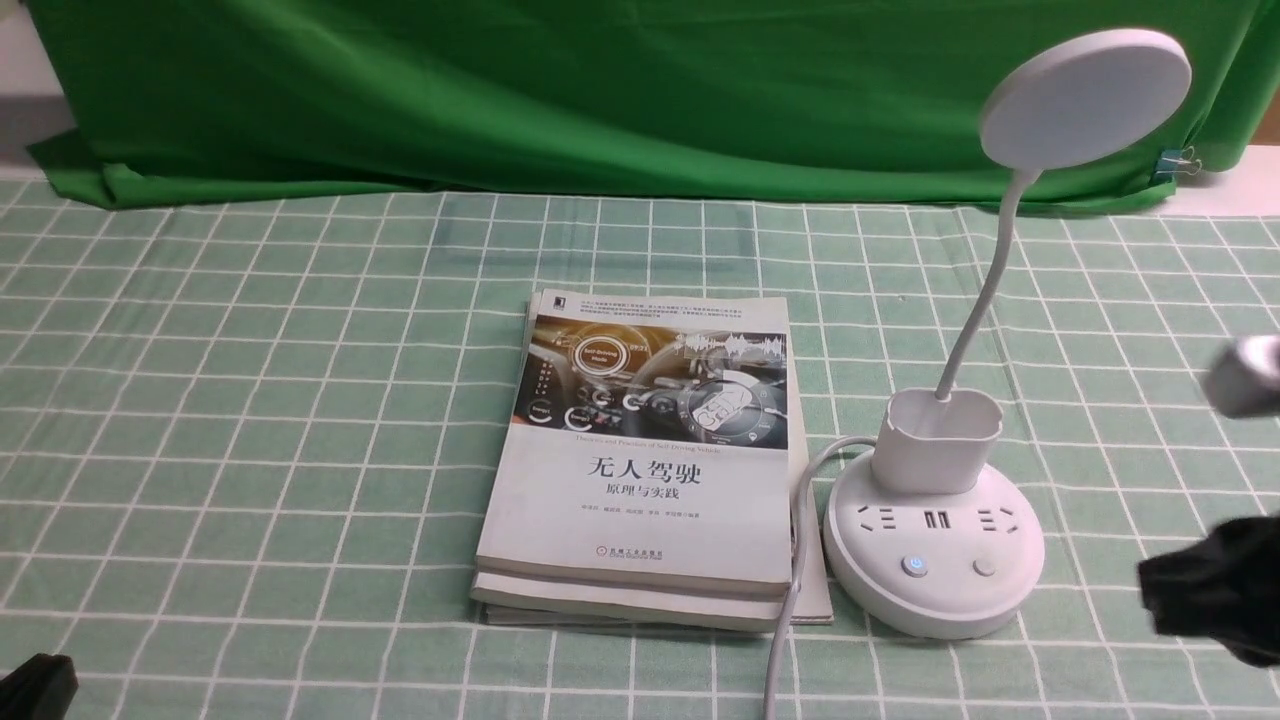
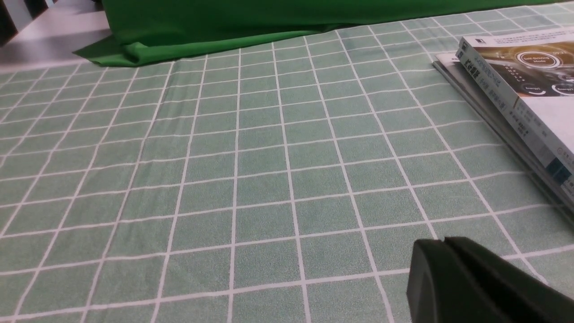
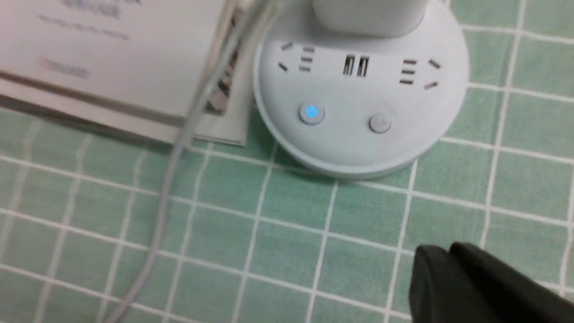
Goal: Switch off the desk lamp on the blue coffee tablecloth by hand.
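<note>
Nearest, at the 7 o'clock corner of the front view, the left gripper (image 1: pixel 35 685) is showing only a black tip, low over the blue coffee tablecloth (image 1: pixel 250 450). Its wrist camera is showing the two fingers (image 2: pixel 426 278) pressed together with a thin seam between them, holding nothing.

At 4 o'clock, against the right edge, the hand (image 1: pixel 1175 590) is hovering, blurred, just beside the lamp's base but apart from it. Its grey module (image 1: pixel 1245 375) is sitting above it. In its own wrist view the fingers (image 3: pixel 430 282) are lying together, empty.

A white cable (image 1: pixel 790 600) is running from the near edge up to the base. The desk lamp (image 1: pixel 935 560) is standing on the checked cloth at 4 o'clock from centre, just beside a stack of books (image 1: pixel 640 480). Its left button (image 1: pixel 914 566) is glowing blue, while the right button (image 1: pixel 985 567) is showing no light. The neck is rising from the cup toward 1 o'clock, carrying the disc head there.

Farthest, a deep-green cloth (image 1: pixel 600 90) is draping across 12 o'clock.
</note>
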`<state>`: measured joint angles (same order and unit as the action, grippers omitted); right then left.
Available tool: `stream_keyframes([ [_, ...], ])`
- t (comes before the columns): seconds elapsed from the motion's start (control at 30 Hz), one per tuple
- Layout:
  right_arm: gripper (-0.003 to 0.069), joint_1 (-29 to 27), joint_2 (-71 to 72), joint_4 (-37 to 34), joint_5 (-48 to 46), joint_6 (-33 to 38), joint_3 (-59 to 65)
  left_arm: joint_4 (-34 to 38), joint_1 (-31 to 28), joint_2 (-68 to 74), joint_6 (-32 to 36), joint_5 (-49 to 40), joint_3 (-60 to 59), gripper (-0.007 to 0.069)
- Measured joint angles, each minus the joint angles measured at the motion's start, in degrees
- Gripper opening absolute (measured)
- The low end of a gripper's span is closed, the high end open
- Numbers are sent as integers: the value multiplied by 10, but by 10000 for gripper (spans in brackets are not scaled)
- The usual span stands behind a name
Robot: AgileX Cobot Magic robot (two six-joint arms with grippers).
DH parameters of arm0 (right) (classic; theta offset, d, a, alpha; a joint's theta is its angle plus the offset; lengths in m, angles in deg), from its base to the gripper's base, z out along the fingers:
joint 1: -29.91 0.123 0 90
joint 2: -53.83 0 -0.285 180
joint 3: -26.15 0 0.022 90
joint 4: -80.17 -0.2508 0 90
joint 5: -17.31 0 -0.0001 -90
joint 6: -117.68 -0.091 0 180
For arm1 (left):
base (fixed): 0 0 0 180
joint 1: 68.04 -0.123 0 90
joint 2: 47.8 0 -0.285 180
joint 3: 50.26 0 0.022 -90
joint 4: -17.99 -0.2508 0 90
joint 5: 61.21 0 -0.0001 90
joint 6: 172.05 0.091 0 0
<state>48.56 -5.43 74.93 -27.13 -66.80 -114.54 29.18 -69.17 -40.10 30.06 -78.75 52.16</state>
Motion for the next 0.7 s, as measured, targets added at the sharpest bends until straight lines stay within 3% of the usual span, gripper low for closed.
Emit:
stream_keyframes([
  [0.4,71,0,172,27,26,29,6,0,0,0,0,0,0,0],
  [0.6,73,-46,239,36,158,50,87,0,0,0,0,0,0,0],
  [0.7,74,-107,313,39,282,56,194,0,0,0,0,0,0,0],
])
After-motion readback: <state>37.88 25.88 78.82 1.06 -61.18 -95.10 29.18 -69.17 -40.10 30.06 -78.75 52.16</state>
